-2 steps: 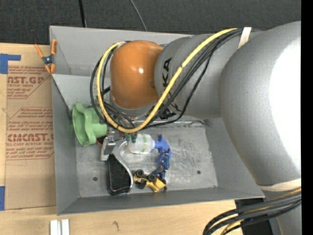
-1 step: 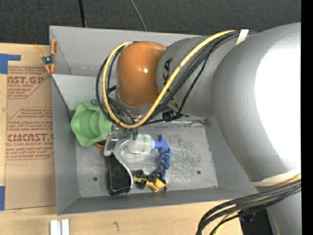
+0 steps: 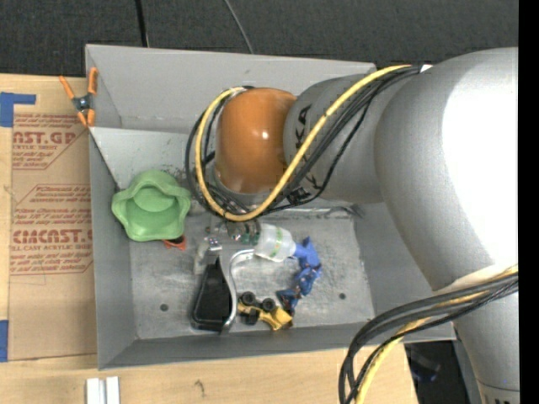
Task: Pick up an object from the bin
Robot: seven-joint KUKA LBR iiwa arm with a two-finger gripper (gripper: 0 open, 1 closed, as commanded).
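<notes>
Camera view: gripper (image 3: 219,247) low at bin (image 3: 114,310) centre, under orange wrist cover (image 3: 253,141); open or shut, can't tell. Black chunky object (image 3: 210,300) just below gripper tip, near front wall. Clear plastic piece (image 3: 274,242) just right of gripper. Blue toy (image 3: 303,272) and yellow-black toy (image 3: 268,313) near. Green flower-shaped lid (image 3: 150,206) left, apart.

Seen from above, a grey metal bin (image 3: 109,251); reaching in from the right, the arm (image 3: 438,167) with its orange wrist cover (image 3: 253,137); end effector (image 3: 212,249) low at mid-bin, just above a black wedge-shaped thing (image 3: 210,300); left, a green lobed lid (image 3: 152,206); right, a blue toy (image 3: 303,274); by the front wall, a yellow-black piece (image 3: 268,313).
</notes>
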